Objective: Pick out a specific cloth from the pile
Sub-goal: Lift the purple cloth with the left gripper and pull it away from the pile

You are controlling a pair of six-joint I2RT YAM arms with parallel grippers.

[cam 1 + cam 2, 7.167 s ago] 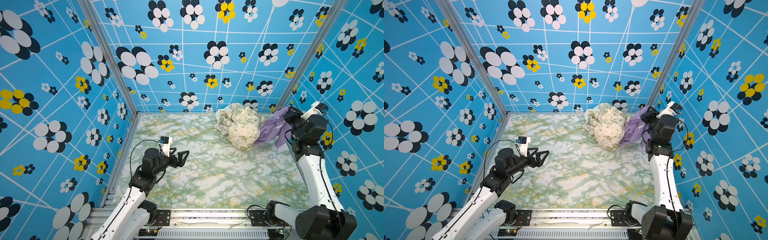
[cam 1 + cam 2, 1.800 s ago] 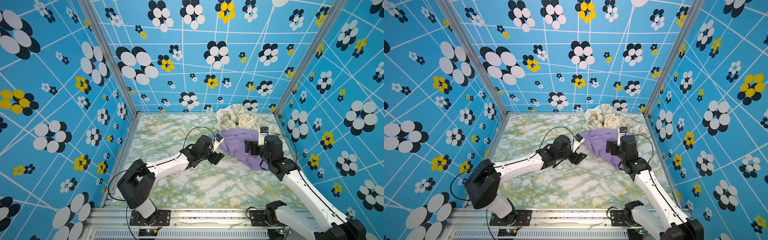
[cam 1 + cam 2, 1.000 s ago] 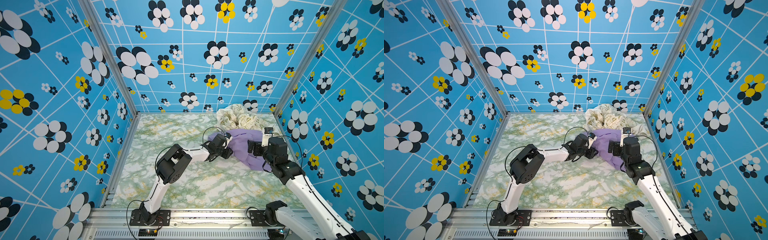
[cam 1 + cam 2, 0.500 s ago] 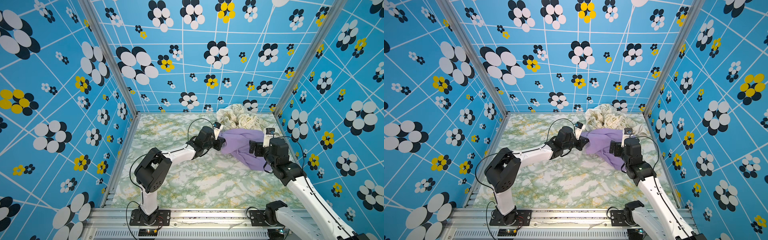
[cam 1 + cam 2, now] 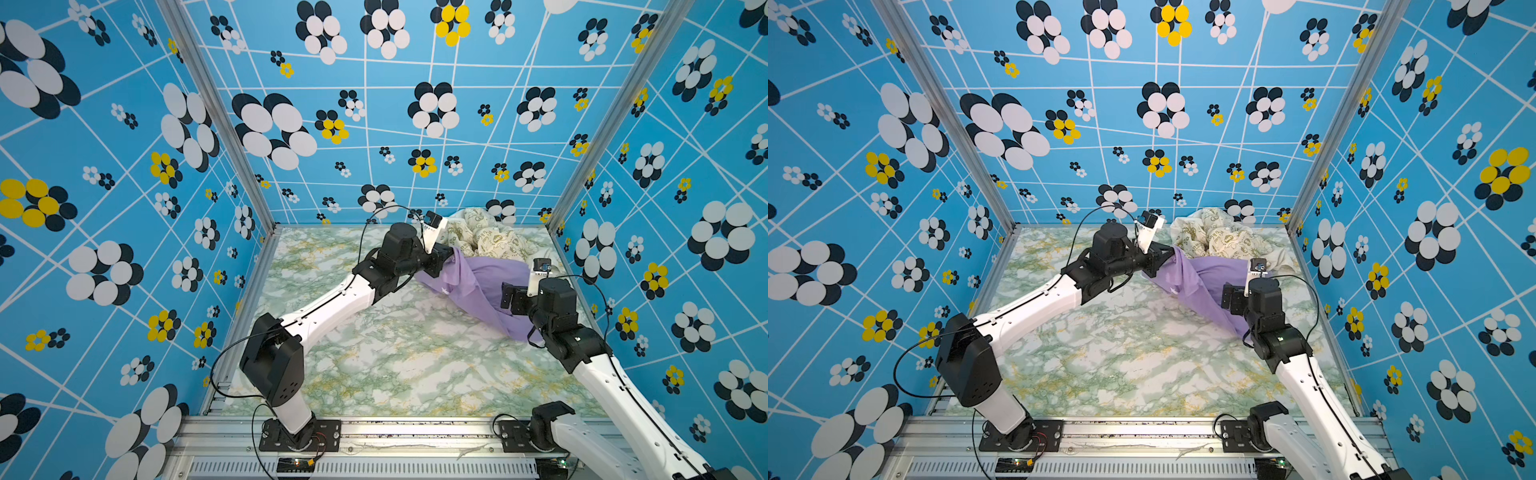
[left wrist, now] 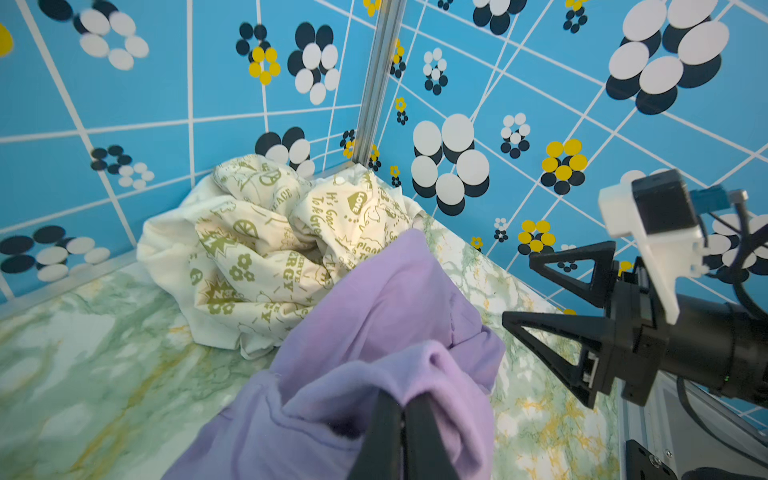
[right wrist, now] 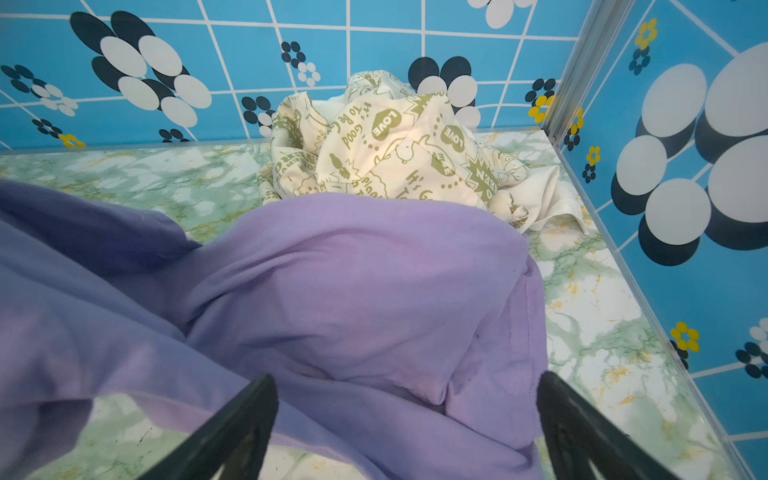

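Near end first: your right gripper (image 5: 510, 297) has its jaws wide open, nothing in them, right beside the low end of the plain lavender soft-fabric cloth (image 5: 478, 286). Its long axis runs diagonally over the green marbled worktop (image 5: 395, 353) to the left gripper (image 5: 441, 258), jaws clamped on its far corner. It's still up against the cream, green-printed fabric pile (image 5: 486, 241) at the back. Vs half a sec ago, the left end sits higher.

The cloth (image 7: 353, 291) is soft matt fabric (the pile (image 7: 415, 153) too, printed) on a smooth marbled table (image 5: 374, 365).
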